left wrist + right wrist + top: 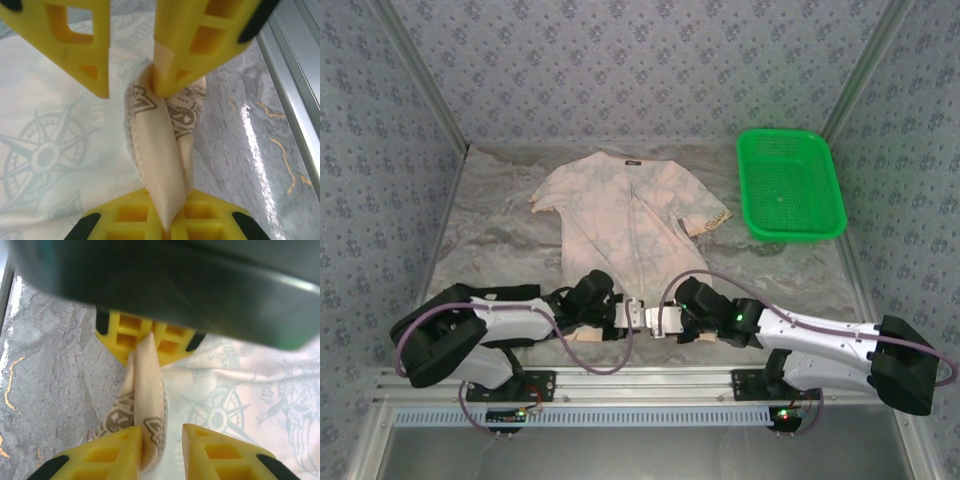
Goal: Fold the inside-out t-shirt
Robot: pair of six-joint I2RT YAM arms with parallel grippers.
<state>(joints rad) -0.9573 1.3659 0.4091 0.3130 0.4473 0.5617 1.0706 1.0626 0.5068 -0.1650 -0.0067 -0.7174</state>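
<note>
Peach-tan compass-printed fabric t-shirt (620,215) spread on counter (500,240); left hand (165,207) clamps bunched hem (160,150), lower centre, for folding; right hand (161,435) narrowly parted.

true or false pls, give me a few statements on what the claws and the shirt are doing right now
1. The left claw is shut on a bunched fold of the t-shirt. True.
2. The right claw is clamped tight on that fold. False: its jaws stand apart, and the fabric lies against one finger.
3. The t-shirt lies in the green basket. False: it lies spread on the table, with the basket apart to its right.
4. The neck label sits at the shirt's far edge. True.
</note>
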